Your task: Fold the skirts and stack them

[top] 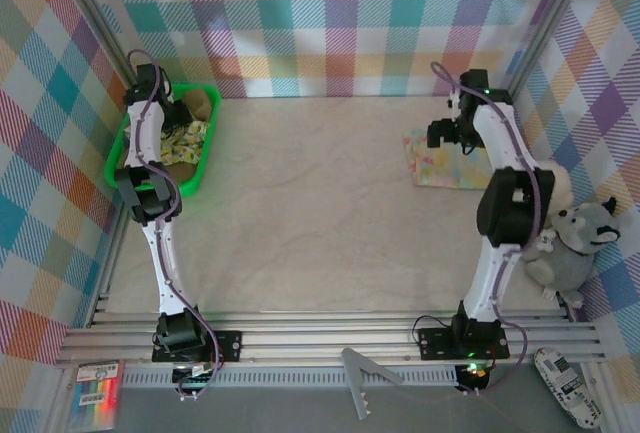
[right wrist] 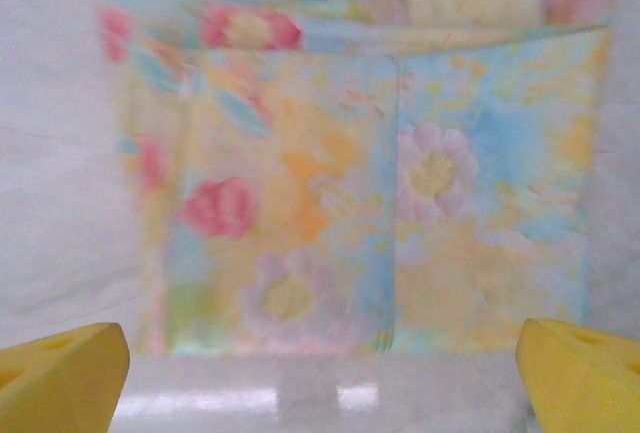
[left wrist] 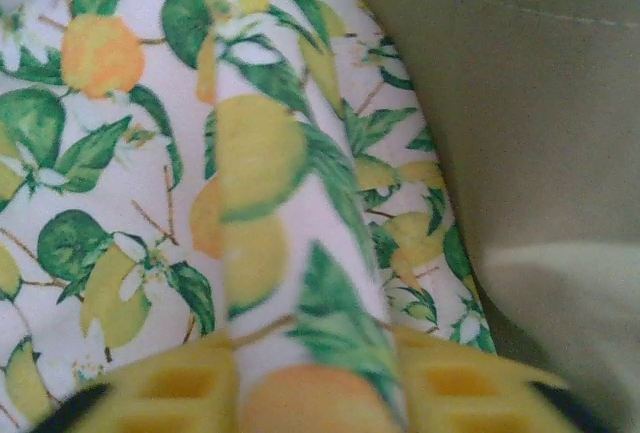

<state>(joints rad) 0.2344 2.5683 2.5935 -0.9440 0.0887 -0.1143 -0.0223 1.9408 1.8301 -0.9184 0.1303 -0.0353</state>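
Note:
A lemon-and-leaf print skirt (left wrist: 120,153) lies crumpled in the green basket (top: 122,161) at the far left. One raised fold of it is in my left gripper (left wrist: 315,393), which is closing on it between the yellow fingers (left wrist: 170,388). An olive-brown skirt (left wrist: 530,103) lies right beside it in the same basket (top: 201,102). At the far right, a pastel floral skirt (right wrist: 370,183) lies folded flat on the table (top: 447,165). My right gripper (right wrist: 320,373) hovers open just above its near edge, with nothing between the fingertips (right wrist: 60,373).
A grey plush toy (top: 578,245) and a white one (top: 558,185) sit against the right wall beside the right arm. Checked curtain walls with metal posts close in three sides. The pale tabletop (top: 310,213) stretches between the two arms.

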